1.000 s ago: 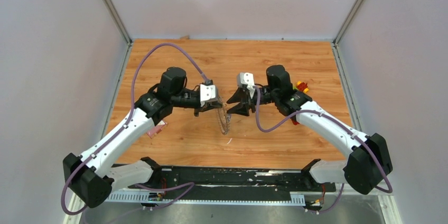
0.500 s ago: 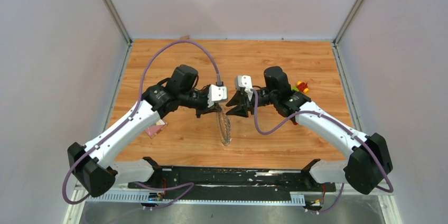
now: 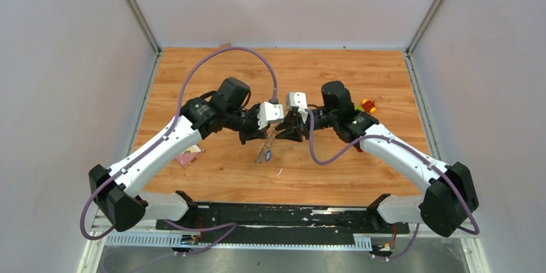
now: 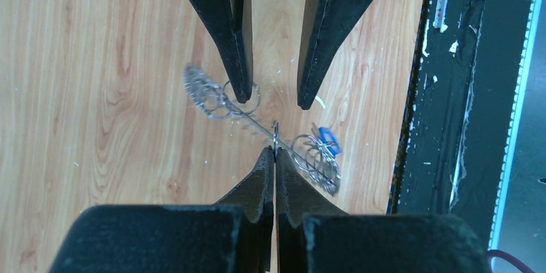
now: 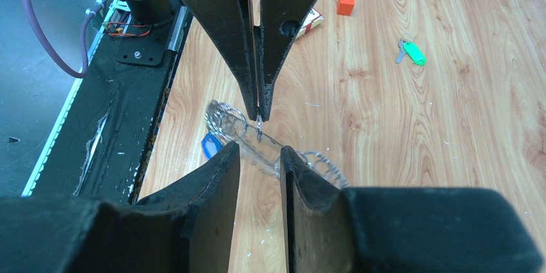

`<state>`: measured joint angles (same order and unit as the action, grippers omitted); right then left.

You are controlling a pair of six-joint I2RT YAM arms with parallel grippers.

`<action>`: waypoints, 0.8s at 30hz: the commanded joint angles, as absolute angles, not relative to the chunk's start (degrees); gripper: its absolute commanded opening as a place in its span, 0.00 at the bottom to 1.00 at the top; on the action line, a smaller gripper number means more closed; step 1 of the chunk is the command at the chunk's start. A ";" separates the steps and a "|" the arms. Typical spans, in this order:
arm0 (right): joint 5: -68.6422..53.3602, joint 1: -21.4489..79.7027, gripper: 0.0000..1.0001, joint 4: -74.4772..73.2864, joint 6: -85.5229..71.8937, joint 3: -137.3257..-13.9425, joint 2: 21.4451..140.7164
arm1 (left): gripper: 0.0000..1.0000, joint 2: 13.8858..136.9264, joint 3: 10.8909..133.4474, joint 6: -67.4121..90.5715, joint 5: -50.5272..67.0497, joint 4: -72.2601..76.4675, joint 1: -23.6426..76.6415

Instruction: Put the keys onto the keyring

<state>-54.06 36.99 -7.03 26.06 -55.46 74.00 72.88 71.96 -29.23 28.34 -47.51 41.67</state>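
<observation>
Left hand: jaws fully closed, pinching the keyring by its wire rim, right at the fingertips. The ring hangs clear of the bench at mid-table between the two arms, and both wrist views see it nearly edge-on. Small metal loops sit at both ends of it.

Right hand: faces the left hand nose to nose with its jaws partly apart and a clear gap between the fingers, gripping nothing. In the left wrist view one of its fingertips overlaps a small loop on the ring. Can't tell from that angle whether it touches or just sits in front. In the right wrist view the ring wire runs just past the tips of the right fingers.

Blue key: right against the metal loops at the end of the ring nearer the arm bases. It looks to be hanging with the ring, though the attachment itself isn't resolvable. In the top view it shows as a blue fleck low on the ring.

Green key: lies loose and flat on the bench, well apart from the ring and both hands. An orange block sits further off on the bench. A pink card lies beside the left arm.
</observation>
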 commanded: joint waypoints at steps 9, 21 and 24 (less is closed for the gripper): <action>-57.19 37.34 0.31 -3.30 23.83 -56.08 74.69 | 0.00 73.55 75.87 -26.05 30.87 -47.31 42.36; -57.75 38.29 0.28 -2.20 22.54 -56.06 76.23 | 0.00 72.61 74.55 -25.26 32.68 -45.32 42.50; -57.90 38.51 0.25 -2.28 22.63 -56.16 76.37 | 0.00 72.49 74.04 -24.81 33.02 -44.55 42.45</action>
<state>-56.27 37.69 -4.14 23.29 -55.44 75.75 74.04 73.56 -26.41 30.13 -48.14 41.98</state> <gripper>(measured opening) 0.269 0.007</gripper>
